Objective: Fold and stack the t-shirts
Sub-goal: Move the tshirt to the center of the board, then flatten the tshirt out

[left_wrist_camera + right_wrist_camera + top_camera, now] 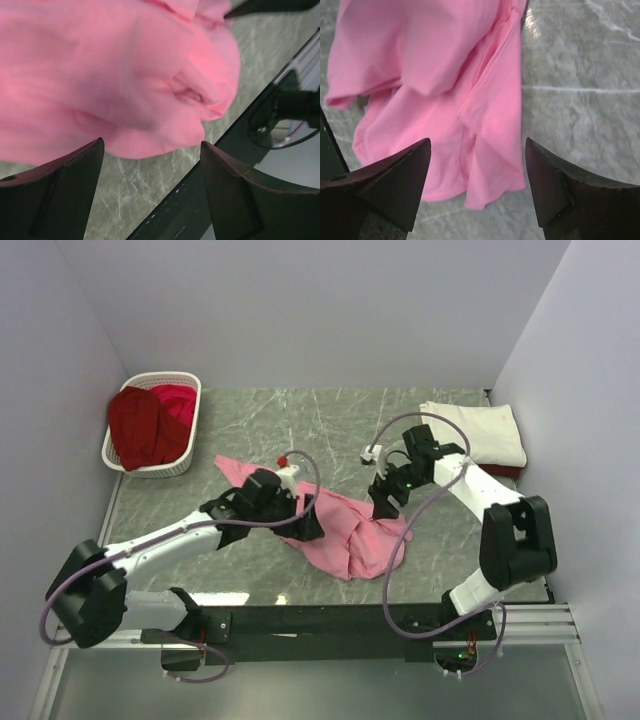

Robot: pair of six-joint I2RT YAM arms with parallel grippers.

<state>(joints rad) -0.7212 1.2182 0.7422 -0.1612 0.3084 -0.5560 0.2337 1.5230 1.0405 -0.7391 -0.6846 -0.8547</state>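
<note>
A pink t-shirt [352, 531] lies crumpled on the marble table between my two arms. My left gripper [303, 523] is open and empty at the shirt's left side; in the left wrist view the pink cloth [115, 75] lies just beyond the spread fingers [75, 170]. My right gripper [381, 503] is open and empty above the shirt's right edge; its view shows the cloth's hem [485, 165] between the fingers [400, 175]. A folded cream-white shirt [478, 430] lies at the far right. Dark red and crimson shirts [150, 425] fill the basket.
A white slatted basket [183, 462] stands at the far left corner. White walls close in the table at the left, back and right. A black rail [380, 620] runs along the near edge, also seen in the left wrist view [200, 200].
</note>
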